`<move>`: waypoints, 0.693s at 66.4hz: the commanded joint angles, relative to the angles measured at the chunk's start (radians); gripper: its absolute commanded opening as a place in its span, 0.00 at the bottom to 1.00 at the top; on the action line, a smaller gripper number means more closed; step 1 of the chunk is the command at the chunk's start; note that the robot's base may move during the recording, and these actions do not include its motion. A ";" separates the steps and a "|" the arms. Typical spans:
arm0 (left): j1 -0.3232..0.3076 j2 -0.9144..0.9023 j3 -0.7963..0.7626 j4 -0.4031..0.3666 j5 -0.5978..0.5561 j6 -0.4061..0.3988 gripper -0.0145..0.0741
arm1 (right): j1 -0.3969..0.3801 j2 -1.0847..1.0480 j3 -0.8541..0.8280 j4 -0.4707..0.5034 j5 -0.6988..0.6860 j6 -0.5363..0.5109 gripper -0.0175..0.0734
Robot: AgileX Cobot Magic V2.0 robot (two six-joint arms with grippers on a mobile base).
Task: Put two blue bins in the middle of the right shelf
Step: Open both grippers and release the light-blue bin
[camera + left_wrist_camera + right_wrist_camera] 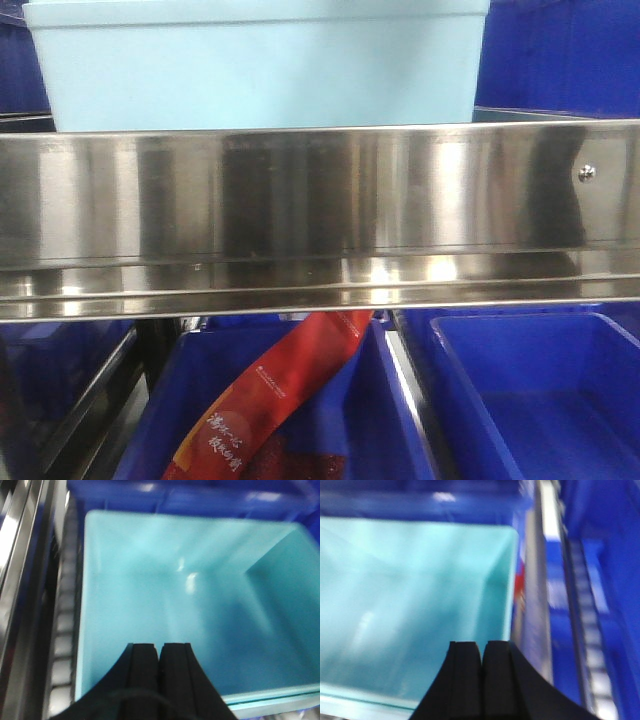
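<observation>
Bin interior only from wrists

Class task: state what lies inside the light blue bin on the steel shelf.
Both wrist views show the light blue bin empty. The near corners are hidden by the shut left gripper and right gripper.

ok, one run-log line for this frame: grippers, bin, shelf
left gripper: shut, empty, above light blue bin | right gripper: shut, empty, same bin | steel shelf rail below bin | dark blue bins beneath

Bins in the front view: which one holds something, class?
The dark blue bin below the steel shelf, left of centre, holds a red packet. The dark blue bin beside it looks empty.
</observation>
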 commanded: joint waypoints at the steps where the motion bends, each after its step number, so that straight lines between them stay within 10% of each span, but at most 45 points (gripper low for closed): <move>1: -0.003 -0.098 0.129 -0.004 -0.174 0.011 0.04 | 0.002 -0.072 0.109 -0.019 -0.143 -0.008 0.01; 25: -0.003 -0.437 0.613 0.032 -0.496 0.024 0.04 | 0.002 -0.337 0.558 -0.078 -0.564 -0.008 0.01; 46: -0.003 -0.722 0.915 0.073 -0.604 0.029 0.04 | 0.002 -0.653 0.849 -0.082 -0.619 -0.008 0.01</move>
